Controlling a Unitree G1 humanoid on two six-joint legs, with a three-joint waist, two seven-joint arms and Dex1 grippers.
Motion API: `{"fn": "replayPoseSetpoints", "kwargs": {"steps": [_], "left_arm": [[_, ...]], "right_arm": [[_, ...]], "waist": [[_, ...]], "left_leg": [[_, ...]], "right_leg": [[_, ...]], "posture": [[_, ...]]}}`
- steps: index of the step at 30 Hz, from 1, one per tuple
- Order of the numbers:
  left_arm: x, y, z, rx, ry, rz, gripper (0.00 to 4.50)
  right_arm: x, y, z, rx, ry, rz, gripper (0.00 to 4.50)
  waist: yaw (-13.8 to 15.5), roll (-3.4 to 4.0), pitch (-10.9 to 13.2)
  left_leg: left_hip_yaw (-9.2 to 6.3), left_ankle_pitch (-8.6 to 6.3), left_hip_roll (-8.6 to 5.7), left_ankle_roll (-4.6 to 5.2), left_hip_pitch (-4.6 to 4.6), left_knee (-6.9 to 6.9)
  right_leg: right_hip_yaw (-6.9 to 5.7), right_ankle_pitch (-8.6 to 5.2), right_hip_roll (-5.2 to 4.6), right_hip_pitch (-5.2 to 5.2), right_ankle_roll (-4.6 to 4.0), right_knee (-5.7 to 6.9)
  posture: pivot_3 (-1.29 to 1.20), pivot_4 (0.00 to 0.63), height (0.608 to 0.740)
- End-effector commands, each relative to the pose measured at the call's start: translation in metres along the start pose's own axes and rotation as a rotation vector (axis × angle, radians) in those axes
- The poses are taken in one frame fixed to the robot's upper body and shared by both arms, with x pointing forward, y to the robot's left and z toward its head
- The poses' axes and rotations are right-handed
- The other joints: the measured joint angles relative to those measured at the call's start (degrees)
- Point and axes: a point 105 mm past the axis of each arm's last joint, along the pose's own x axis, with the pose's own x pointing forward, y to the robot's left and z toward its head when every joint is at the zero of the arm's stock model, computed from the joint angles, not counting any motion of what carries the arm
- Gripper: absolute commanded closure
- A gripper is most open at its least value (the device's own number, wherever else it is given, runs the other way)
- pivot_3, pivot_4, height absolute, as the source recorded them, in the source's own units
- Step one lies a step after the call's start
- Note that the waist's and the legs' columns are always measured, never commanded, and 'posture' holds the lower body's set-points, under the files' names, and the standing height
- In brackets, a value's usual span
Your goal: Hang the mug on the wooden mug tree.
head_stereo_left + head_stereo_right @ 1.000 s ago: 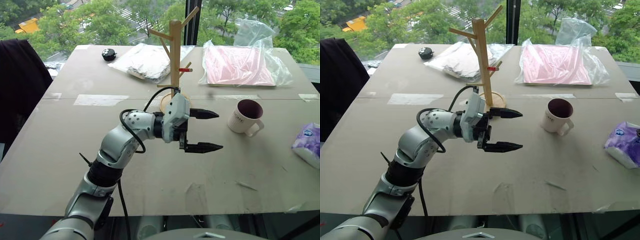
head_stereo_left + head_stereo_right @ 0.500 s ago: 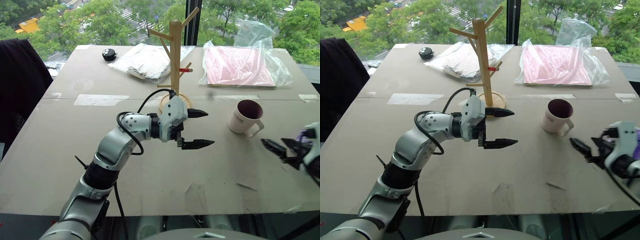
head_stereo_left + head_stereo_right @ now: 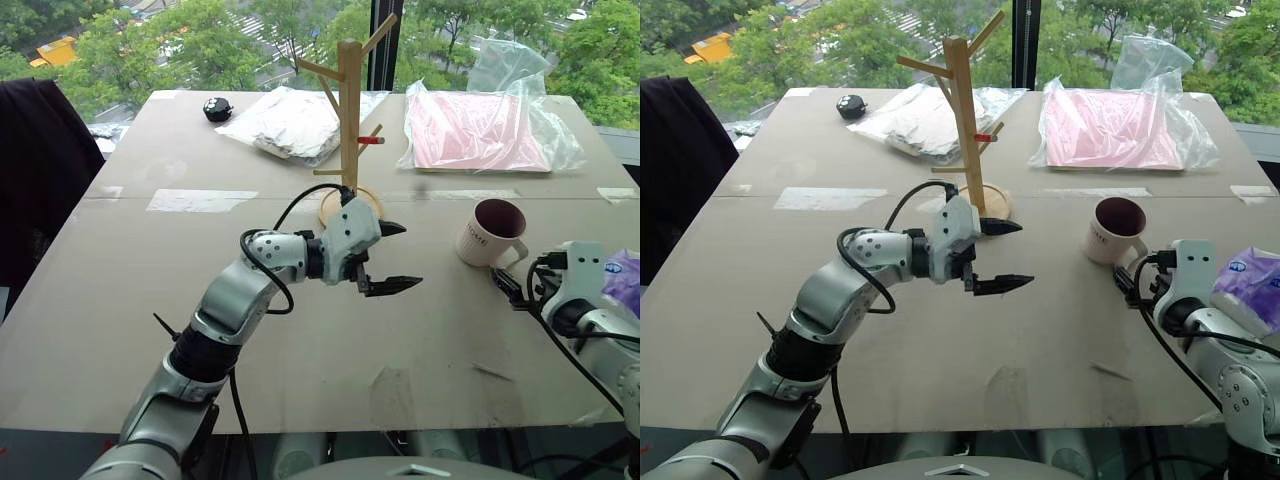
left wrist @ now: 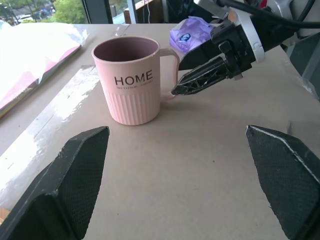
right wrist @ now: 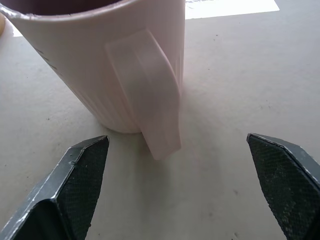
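I see the mug (image 3: pixel 492 232) standing upright on the table (image 3: pixel 181 311), right of centre, its handle turned toward my right gripper (image 3: pixel 508 290). That gripper sits just beside the handle, not touching it; in the right wrist view its two fingers (image 5: pixel 75 190) are spread wide, with the handle ahead between them and bare table under the gap. My left gripper (image 3: pixel 393 257) hovers over the middle of the table, in front of the wooden mug tree (image 3: pixel 349 110), pointing across toward the mug with its jaws wide apart too, holding nothing. A stretch of bare table separates it from the mug.

The mug tree stands behind the left gripper, its disc base on the table and its pegs free. Between tree and mug the surface is bare. A purple-and-white pack (image 3: pixel 625 283) lies just past my right arm, near the table's right edge. Behind the mug, a pink plastic-wrapped bundle (image 3: pixel 478 130) lies toward the far edge, and a white one (image 3: pixel 290 122) lies behind the tree.
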Motion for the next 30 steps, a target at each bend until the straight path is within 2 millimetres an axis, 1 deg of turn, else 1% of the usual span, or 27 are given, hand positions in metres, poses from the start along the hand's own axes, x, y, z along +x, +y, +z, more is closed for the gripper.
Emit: {"fn": "replayPoseSetpoints", "kwargs": {"steps": [1, 5, 6, 7, 9, 11, 12, 13, 14, 15, 17, 20, 25, 27, 30], "left_arm": [[0.000, -0.001, 0.005, 0.024, -0.014, 0.008, 0.00], [0.001, 0.000, 0.005, 0.031, -0.016, 0.010, 0.00], [0.001, 0.000, 0.006, 0.035, -0.018, 0.010, 0.00], [0.001, 0.001, 0.006, 0.038, -0.018, 0.011, 0.00], [0.001, 0.002, 0.007, 0.047, -0.017, 0.014, 0.00], [0.000, 0.003, 0.008, 0.051, -0.017, 0.017, 0.00], [-0.001, 0.003, 0.008, 0.053, -0.016, 0.018, 0.00], [-0.001, 0.004, 0.008, 0.054, -0.015, 0.021, 0.00], [-0.002, 0.004, 0.007, 0.054, -0.013, 0.023, 0.00], [-0.002, 0.004, 0.007, 0.054, -0.011, 0.025, 0.00], [-0.003, 0.003, 0.007, 0.048, -0.015, 0.031, 0.00], [-0.005, 0.001, 0.007, 0.022, -0.048, 0.048, 0.00], [-0.014, 0.003, 0.008, -0.064, -0.209, 0.191, 0.00], [-0.026, 0.010, 0.007, -0.129, -0.319, 0.322, 0.00], [-0.049, 0.004, -0.002, -0.196, -0.450, 0.478, 0.00]], "right_arm": [[0.003, 0.001, 0.006, -0.013, -0.039, 0.000, 0.03], [0.010, 0.002, 0.003, -0.002, -0.041, 0.004, 0.03], [0.012, 0.002, 0.002, -0.001, -0.043, 0.006, 0.55], [0.014, 0.002, 0.001, 0.000, -0.047, 0.009, 0.82], [0.018, 0.002, 0.002, -0.008, -0.060, 0.014, 1.73], [0.020, 0.003, 0.003, -0.013, -0.071, 0.029, 2.85], [0.020, 0.003, 0.003, -0.016, -0.073, 0.032, 3.23], [0.021, 0.004, 0.003, -0.020, -0.072, 0.036, 3.86], [0.022, 0.004, 0.003, -0.026, -0.071, 0.039, 4.27], [0.023, 0.004, 0.003, -0.029, -0.071, 0.040, 4.43], [0.025, 0.004, 0.004, -0.039, -0.072, 0.047, 4.43], [0.027, 0.008, 0.012, -0.066, -0.087, 0.069, 4.43], [0.029, 0.025, 0.035, -0.239, -0.102, 0.169, 4.43], [0.026, 0.042, 0.051, -0.348, -0.126, 0.258, 4.43], [0.018, 0.083, 0.093, -0.569, -0.211, 0.447, 4.43]], "waist": [[-0.01, 0.00, 0.00], [-0.01, 0.00, 0.00], [-0.02, 0.00, 0.00], [-0.02, 0.00, 0.00], [-0.05, 0.00, 0.00], [-0.04, 0.00, 0.00], [-0.04, 0.00, 0.00], [-0.04, 0.00, 0.00], [-0.04, 0.00, 0.00], [-0.04, 0.00, 0.00], [-0.04, 0.01, 0.00], [-0.14, 0.01, 0.00], [-0.19, 0.01, -0.01], [-0.14, 0.01, 0.00], [-0.49, 0.17, 0.03]], "left_leg": [[0.01, 0.00, 0.00, 0.00, 0.00, 0.00], [0.00, 0.00, 0.00, 0.00, 0.01, 0.00], [0.00, 0.00, 0.00, 0.00, 0.01, 0.00], [0.01, 0.00, 0.00, 0.00, 0.01, 0.00], [0.01, 0.00, 0.00, 0.00, 0.01, 0.00], [0.01, 0.00, 0.00, 0.00, 0.02, 0.00], [0.00, 0.00, 0.00, 0.00, 0.01, 0.00], [0.01, 0.00, 0.00, 0.00, 0.01, 0.00], [0.00, 0.00, 0.00, 0.00, 0.01, 0.00], [0.01, 0.00, -0.01, 0.00, 0.01, 0.00], [0.01, 0.00, 0.00, 0.00, 0.01, 0.00], [0.05, 0.00, 0.00, 0.00, 0.02, 0.00], [0.14, 0.00, 0.03, 0.00, 0.04, 0.00], [0.14, 0.00, 0.05, 0.00, 0.05, 0.00], [0.17, 0.00, 0.13, 0.00, 0.06, 0.00]], "right_leg": [[0.00, 0.00, 0.00, 0.00, 0.00, -0.01], [0.00, 0.00, 0.00, 0.00, 0.00, 0.00], [0.00, 0.00, 0.00, 0.00, 0.00, 0.00], [0.00, 0.00, 0.00, 0.00, 0.00, 0.00], [0.00, 0.00, 0.00, 0.00, 0.00, 0.00], [0.00, 0.00, 0.00, 0.00, 0.00, 0.00], [0.00, 0.00, 0.00, 0.00, 0.00, 0.00], [0.00, 0.01, 0.00, 0.00, 0.00, 0.00], [0.00, 0.01, 0.00, 0.00, 0.00, 0.00], [0.00, 0.01, 0.00, 0.00, 0.00, 0.00], [0.00, 0.02, 0.00, 0.00, 0.01, 0.00], [0.03, 0.01, 0.00, 0.00, 0.00, 0.01], [0.11, 0.06, -0.01, -0.03, 0.08, 0.01], [0.09, 0.11, -0.01, -0.03, 0.16, 0.01], [0.12, 0.12, 0.01, -0.03, 0.15, 0.01]], "posture": [[0.00, 0.150, 0.740], [0.00, 0.150, 0.740], [0.00, 0.150, 0.740], [0.00, 0.150, 0.740], [0.00, 0.150, 0.740], [0.00, 0.150, 0.740], [0.00, 0.150, 0.740], [0.00, 0.150, 0.740], [0.00, 0.150, 0.740], [0.00, 0.150, 0.740], [0.00, 0.150, 0.740], [0.00, 0.150, 0.740], [0.00, 0.150, 0.740], [0.00, 0.150, 0.740], [0.00, 0.150, 0.740]]}}
